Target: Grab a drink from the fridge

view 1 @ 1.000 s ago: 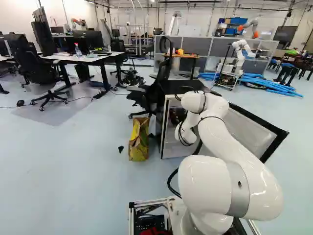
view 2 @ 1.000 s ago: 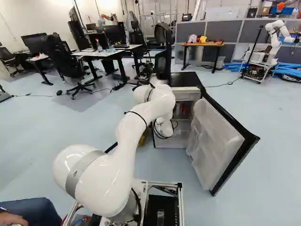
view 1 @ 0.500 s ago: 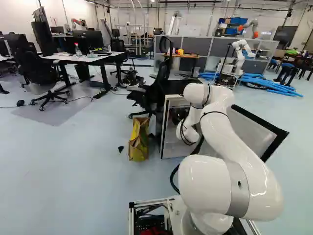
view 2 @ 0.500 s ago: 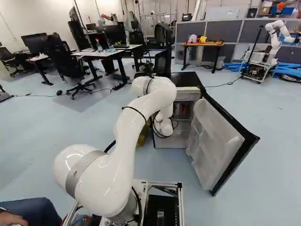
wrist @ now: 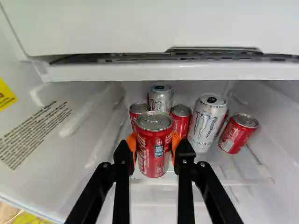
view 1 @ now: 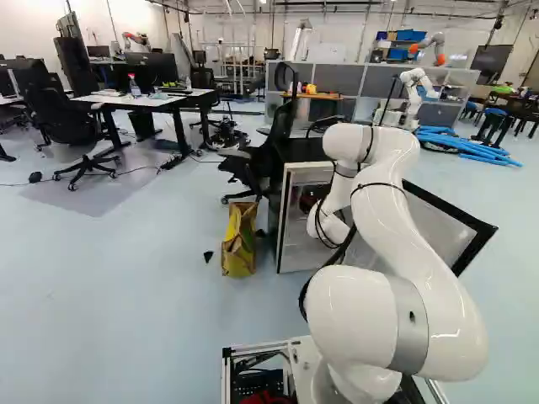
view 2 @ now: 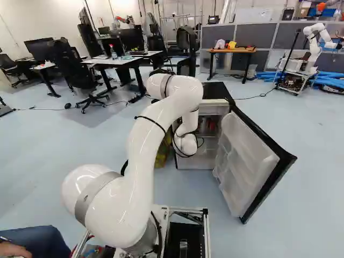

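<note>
A red aluminium drink can stands upright between the two black fingers of the gripper; the orange pads press against it from both sides, so the hand is pinching this can inside the white-lined fridge with a black outer shell.

Just ahead of the pinched can is a smaller-looking red can; near that one, deeper in, is a silver-grey can; another red can stands between the pinched can and a tall, silver-white can with dark claw-like marks; past the tall one, well apart from the gripper, is a further red can.

The glossy white jointed arm rises from the foot of the left base view, right of the middle, and bends over toward the fridge; the wide-open fridge door with a pale inner lining and black edge fills the right middle of the right base view; a yellow-and-brown bag stands on the floor near the centre of the left base view; just beyond it is a black office chair.
</note>
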Tool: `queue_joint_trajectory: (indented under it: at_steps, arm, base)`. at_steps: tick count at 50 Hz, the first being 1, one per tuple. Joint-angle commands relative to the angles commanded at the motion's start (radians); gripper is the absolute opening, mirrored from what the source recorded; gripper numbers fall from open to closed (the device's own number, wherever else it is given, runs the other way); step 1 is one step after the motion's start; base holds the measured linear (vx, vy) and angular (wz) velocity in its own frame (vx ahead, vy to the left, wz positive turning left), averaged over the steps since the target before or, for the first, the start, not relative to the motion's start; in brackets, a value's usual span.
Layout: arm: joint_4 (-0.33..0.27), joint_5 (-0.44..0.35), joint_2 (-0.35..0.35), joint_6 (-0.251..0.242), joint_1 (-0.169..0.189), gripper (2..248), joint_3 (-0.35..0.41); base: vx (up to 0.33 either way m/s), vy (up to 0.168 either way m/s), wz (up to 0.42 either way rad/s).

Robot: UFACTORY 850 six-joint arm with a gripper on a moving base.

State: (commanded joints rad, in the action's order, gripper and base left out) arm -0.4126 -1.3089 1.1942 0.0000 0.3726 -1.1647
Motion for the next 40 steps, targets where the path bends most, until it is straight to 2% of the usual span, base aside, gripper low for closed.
queue_joint_trajectory:
  at_steps: [40]
  arm:
    - [0.0, 0.0, -0.255, 0.0, 0.036, 94, 0.32]
  base:
    - [0.0, 0.0, 0.0]
